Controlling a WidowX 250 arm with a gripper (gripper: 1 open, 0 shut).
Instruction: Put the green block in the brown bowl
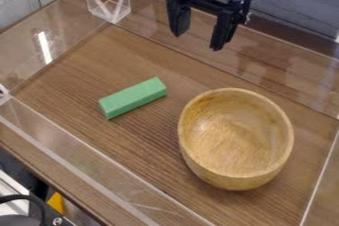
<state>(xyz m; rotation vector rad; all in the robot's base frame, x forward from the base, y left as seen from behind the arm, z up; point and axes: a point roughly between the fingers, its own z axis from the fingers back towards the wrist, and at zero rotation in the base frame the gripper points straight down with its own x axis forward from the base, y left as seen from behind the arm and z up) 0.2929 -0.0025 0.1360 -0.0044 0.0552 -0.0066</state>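
Observation:
The green block (133,98) lies flat on the wooden table, left of centre, slanted with its right end farther back. To its right stands the brown bowl (236,136), round, light wood, with nothing inside. My gripper (199,31) hangs at the back, above the table, well behind both the block and the bowl. Its two dark fingers (176,22) point down, stand apart and hold nothing.
Clear acrylic walls (59,42) ring the table surface. A small clear plastic stand (109,5) sits at the back left corner. The table's front edge (40,185) drops off at the lower left, with cables below it.

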